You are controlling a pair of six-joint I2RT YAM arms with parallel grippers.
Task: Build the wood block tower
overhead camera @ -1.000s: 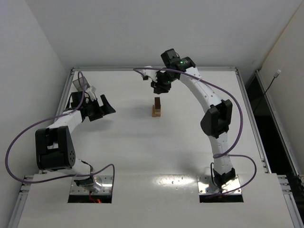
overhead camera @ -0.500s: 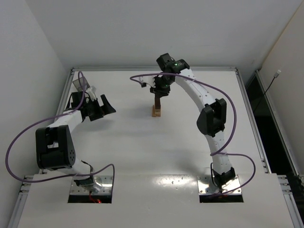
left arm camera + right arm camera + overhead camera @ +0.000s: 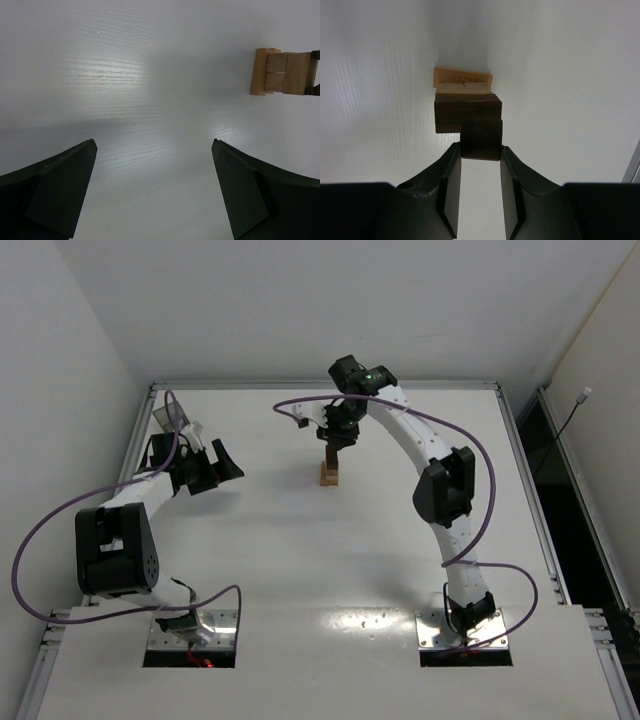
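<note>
Right gripper (image 3: 480, 151) pinches a small dark block (image 3: 481, 135) right over the tower (image 3: 466, 107), while the left gripper (image 3: 153, 145) sits spread wide, well apart from it.

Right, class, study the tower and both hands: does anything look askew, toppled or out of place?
Nothing stands out. The tower stands straight, tan blocks low, a dark brown block on top. The right hand grips a small dark block over it; the left hand is open, well apart.
</note>
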